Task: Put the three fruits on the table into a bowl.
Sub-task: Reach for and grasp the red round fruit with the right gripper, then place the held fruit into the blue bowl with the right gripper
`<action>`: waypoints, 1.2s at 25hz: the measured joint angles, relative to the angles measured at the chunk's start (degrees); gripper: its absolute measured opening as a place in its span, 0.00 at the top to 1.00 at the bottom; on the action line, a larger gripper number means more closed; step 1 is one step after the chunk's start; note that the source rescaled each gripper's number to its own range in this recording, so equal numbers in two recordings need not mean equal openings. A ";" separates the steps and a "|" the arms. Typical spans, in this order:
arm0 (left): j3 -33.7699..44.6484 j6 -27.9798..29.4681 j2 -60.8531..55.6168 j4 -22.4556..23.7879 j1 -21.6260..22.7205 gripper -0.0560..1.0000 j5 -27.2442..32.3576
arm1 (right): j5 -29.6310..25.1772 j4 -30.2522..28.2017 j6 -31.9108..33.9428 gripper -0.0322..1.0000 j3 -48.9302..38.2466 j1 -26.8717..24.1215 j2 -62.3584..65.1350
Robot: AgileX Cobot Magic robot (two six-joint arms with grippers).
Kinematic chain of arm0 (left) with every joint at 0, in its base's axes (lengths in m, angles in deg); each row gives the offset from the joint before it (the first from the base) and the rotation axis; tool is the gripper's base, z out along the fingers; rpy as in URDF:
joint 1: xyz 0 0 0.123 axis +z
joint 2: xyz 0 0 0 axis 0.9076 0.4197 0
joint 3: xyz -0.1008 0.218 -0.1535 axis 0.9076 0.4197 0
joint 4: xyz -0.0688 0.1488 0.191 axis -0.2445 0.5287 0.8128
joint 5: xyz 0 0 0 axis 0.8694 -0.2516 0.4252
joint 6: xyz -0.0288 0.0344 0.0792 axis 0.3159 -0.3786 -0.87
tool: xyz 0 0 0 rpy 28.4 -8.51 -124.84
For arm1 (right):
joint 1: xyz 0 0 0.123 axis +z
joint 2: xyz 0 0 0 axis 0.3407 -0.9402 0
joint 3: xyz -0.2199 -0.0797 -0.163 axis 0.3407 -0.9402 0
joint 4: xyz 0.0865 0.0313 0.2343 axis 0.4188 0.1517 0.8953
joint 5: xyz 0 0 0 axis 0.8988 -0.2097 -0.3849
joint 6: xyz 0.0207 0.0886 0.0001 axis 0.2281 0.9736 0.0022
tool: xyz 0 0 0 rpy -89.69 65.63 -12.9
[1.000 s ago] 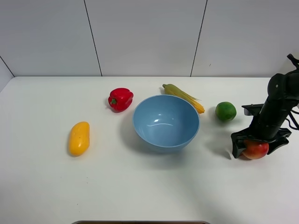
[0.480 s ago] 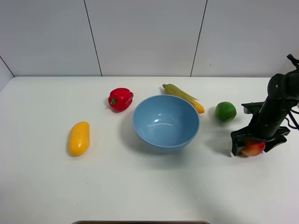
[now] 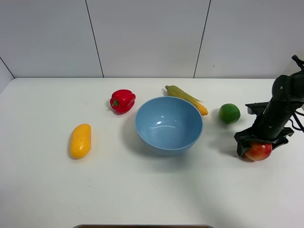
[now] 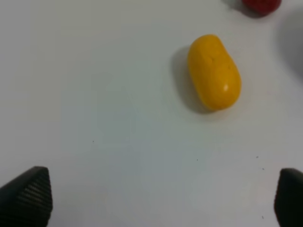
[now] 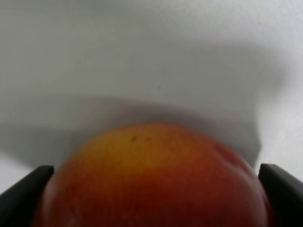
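bright, even light from overhead fills the high view, sharp throughout; the white worktop (image 3: 142,190) is close to washed out. the glossy bowl (image 3: 168,124) holds a soft white glare inside and drops a faint grey shadow to its left and near side. left of the bowl, the mango (image 3: 80,140) has a thin shadow; the left wrist view gives it a small highlight and slightly soft edges. right of the bowl, the pomegranate (image 5: 151,179) fills the right wrist view, blurred, with a broad soft shadow behind it, and the right end effector (image 5: 151,196) shows as dark, unfocused wedges.
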 joint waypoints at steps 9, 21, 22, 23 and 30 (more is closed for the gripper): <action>0.00 0.00 0.00 0.00 0.00 0.12 0.00 | 0.00 0.05 -0.65 0.65 0.00 0.00 0.00; 0.00 0.00 0.00 0.00 0.00 0.12 0.00 | 0.00 0.05 -2.56 0.65 0.00 0.00 0.00; 0.00 0.00 0.00 0.00 0.00 0.12 0.00 | -0.05 0.05 -2.56 0.65 0.00 0.00 0.00; 0.00 0.00 0.00 0.00 0.00 0.12 0.00 | -0.05 0.12 -2.56 0.65 0.00 0.00 0.00; 0.00 0.00 0.00 0.00 0.00 0.12 0.00 | 0.00 1.09 -2.63 0.65 0.00 0.00 0.00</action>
